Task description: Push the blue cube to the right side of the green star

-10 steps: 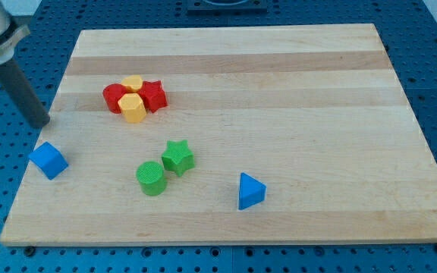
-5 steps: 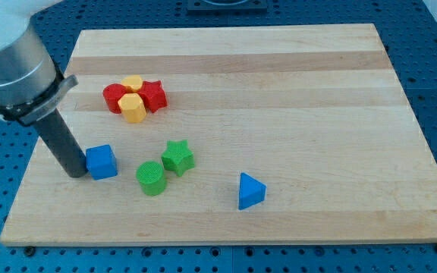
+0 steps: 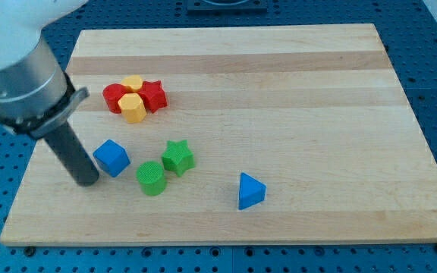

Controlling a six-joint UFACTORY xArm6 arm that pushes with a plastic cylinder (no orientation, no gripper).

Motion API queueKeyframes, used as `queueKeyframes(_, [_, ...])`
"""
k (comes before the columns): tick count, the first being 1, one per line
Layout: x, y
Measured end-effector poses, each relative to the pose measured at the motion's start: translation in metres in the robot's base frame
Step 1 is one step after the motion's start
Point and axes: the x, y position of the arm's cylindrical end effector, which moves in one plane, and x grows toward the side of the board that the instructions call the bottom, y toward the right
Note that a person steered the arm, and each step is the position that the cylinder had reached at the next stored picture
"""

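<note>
Tip just left of blue cube, cube left of green star; no hand shows, state untellable.

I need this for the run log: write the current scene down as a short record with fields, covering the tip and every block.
tip: my tip sits on the board just left of the blue cube, at most barely touching it
blue cube: left of the green cylinder and green star, not yet on the star's right
green star: near board centre-left
green cylinder: beside the star, to its lower left
blue triangular block: lower right of the star, apart
cluster: red blocks and yellow blocks bunched near the view's top left
surface: wooden board
</note>
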Motion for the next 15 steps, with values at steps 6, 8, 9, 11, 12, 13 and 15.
queueKeyframes(6, [-0.049, 0.041])
queueKeyframes(8, [-0.078, 0.082])
queueKeyframes(9, [-0.078, 0.091])
queueKeyframes(11, [-0.076, 0.187])
queueKeyframes(12, [-0.084, 0.195])
queueKeyframes(13, [-0.092, 0.229])
queueKeyframes(15, [-0.023, 0.214])
